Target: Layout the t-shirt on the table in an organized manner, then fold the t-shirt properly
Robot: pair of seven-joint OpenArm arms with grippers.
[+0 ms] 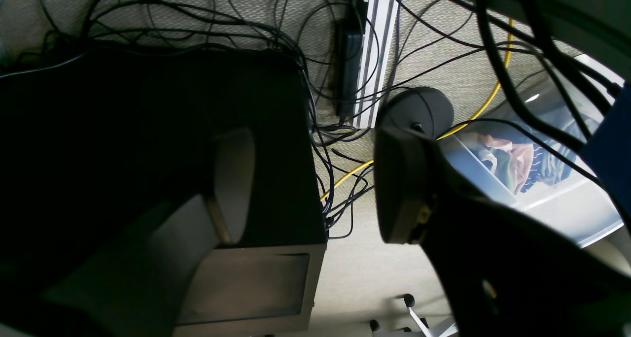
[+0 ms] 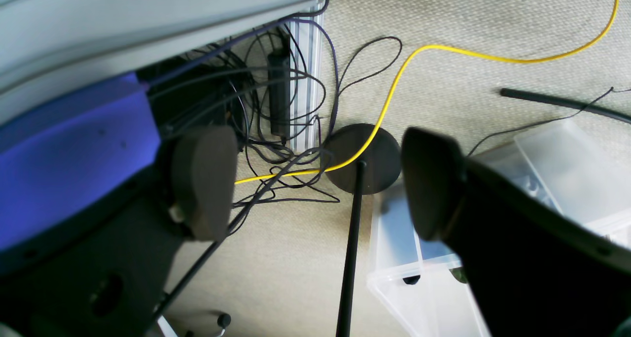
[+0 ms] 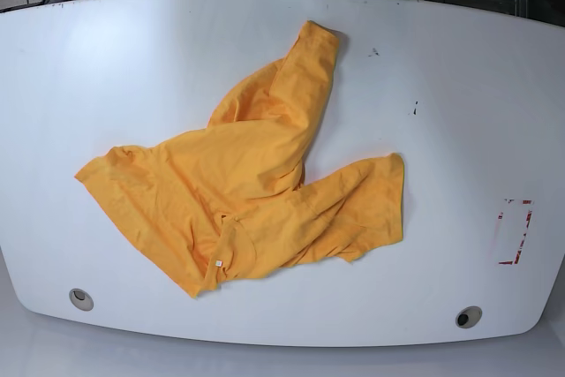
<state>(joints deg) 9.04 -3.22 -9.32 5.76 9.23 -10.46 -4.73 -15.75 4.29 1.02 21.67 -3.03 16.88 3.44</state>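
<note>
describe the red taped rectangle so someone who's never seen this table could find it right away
Start at the big glossy white table in the base view and go to its right-hand side, well clear of the crumpled orange-yellow t-shirt. There sits the red-taped rectangle, above the round grey grommet hole near the front edge. It is the table's only red outline.

Folds of the t-shirt (image 3: 256, 192) hide part of its own cloth, the table (image 3: 441, 59) is cut at the base view's left and right edges, and both arms lie outside that frame but for the gripper tips at its top edge.
</note>
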